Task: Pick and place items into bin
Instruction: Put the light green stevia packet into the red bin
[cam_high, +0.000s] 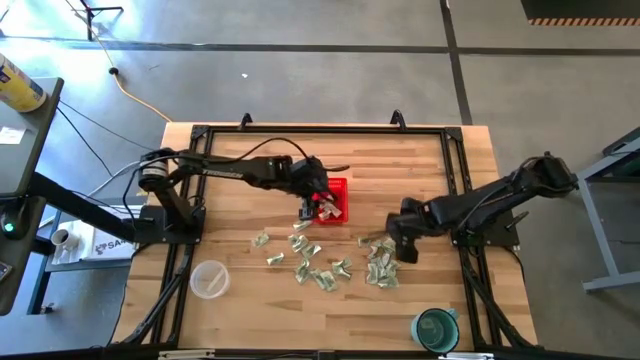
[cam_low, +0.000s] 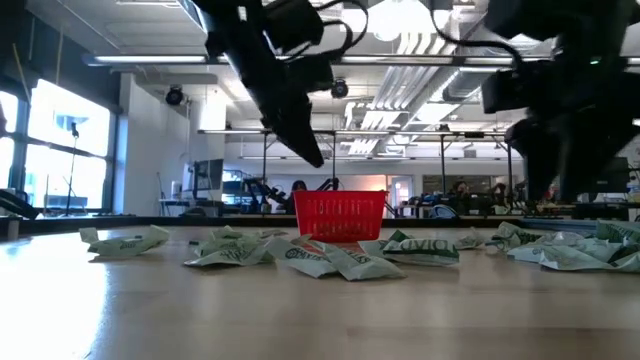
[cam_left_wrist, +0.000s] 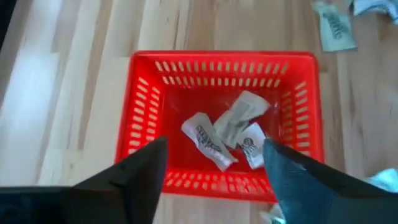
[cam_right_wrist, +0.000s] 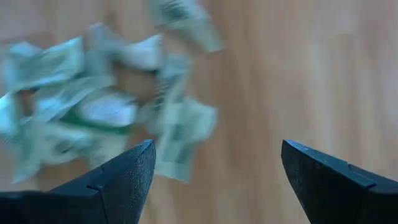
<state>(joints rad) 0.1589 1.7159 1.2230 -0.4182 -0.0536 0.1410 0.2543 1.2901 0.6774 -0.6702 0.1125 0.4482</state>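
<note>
The red slotted basket (cam_high: 333, 203) stands mid-table; the left wrist view shows three wrapped pieces (cam_left_wrist: 227, 134) lying on its floor (cam_left_wrist: 186, 106). My left gripper (cam_high: 312, 203) hovers open just above the basket's left part (cam_left_wrist: 214, 165), holding nothing. Several pale green-and-white wrapped pieces (cam_high: 315, 268) lie scattered on the wood toward the near edge, with a cluster (cam_high: 381, 265) to the right. My right gripper (cam_high: 398, 243) hangs open over that cluster (cam_right_wrist: 93, 118), touching none of it. The low view shows the basket (cam_low: 340, 215) behind the pieces (cam_low: 330, 255).
A clear plastic cup (cam_high: 209, 279) stands near the table's near-left corner and a teal round cup (cam_high: 436, 328) at the near-right edge. A black frame (cam_high: 320, 130) borders the table. Bare wood lies beyond the basket, toward the far edge.
</note>
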